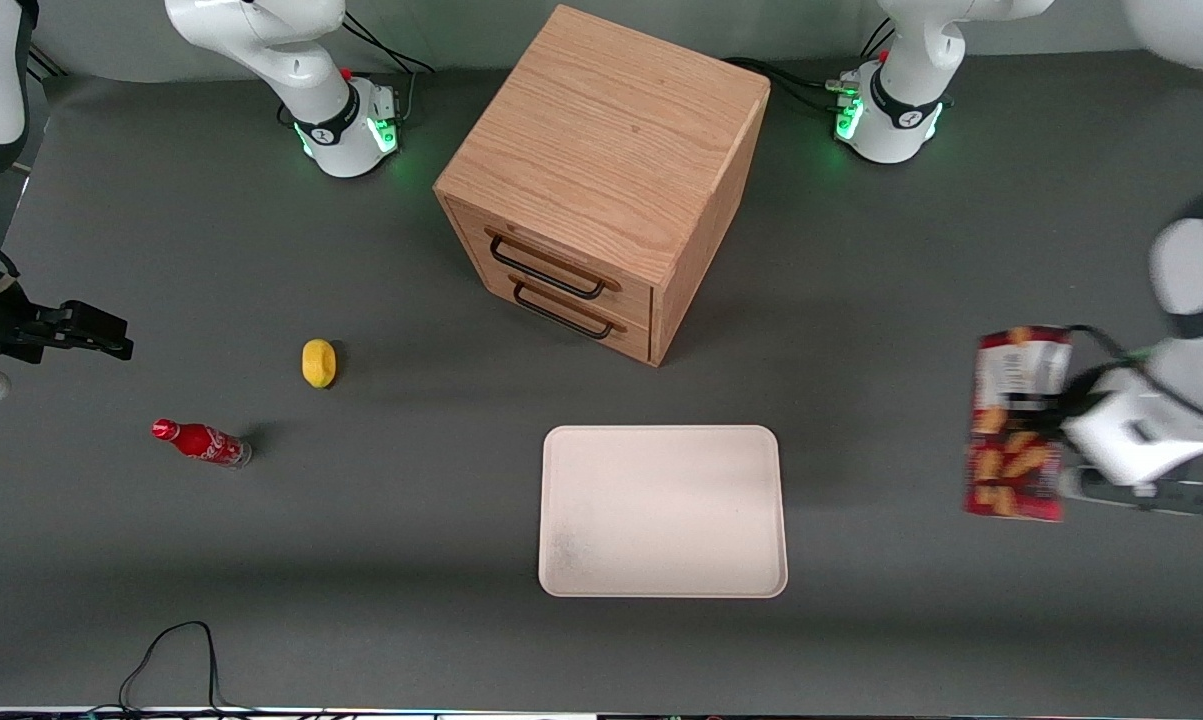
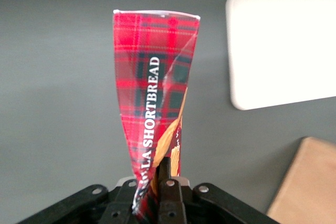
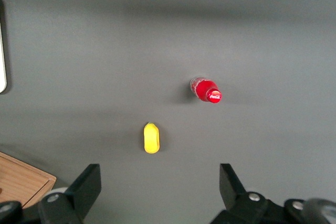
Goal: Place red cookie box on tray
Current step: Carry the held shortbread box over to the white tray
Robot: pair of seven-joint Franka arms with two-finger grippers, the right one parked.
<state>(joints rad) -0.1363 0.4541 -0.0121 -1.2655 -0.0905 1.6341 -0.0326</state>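
Note:
My left gripper (image 1: 1054, 415) is shut on the red cookie box (image 1: 1016, 430), a dark-red tartan carton with cookie pictures. It holds the box over the grey table at the working arm's end. In the left wrist view the box (image 2: 155, 87) stands out lengthwise from the gripper (image 2: 163, 170), thin edge showing and its wall slightly twisted. The fingers (image 2: 169, 182) pinch it around its middle. The tray (image 1: 661, 510), pale and flat with rounded corners, lies on the table apart from the box, toward the middle. Two corners of the tray (image 2: 283, 45) show beside the box.
A wooden two-drawer cabinet (image 1: 601, 170) stands farther from the front camera than the tray, and its corner (image 2: 310, 182) shows in the left wrist view. A yellow lemon (image 1: 318, 362) and a small red soda bottle (image 1: 201, 442) lie toward the parked arm's end. A black cable (image 1: 176, 650) loops at the table's front edge.

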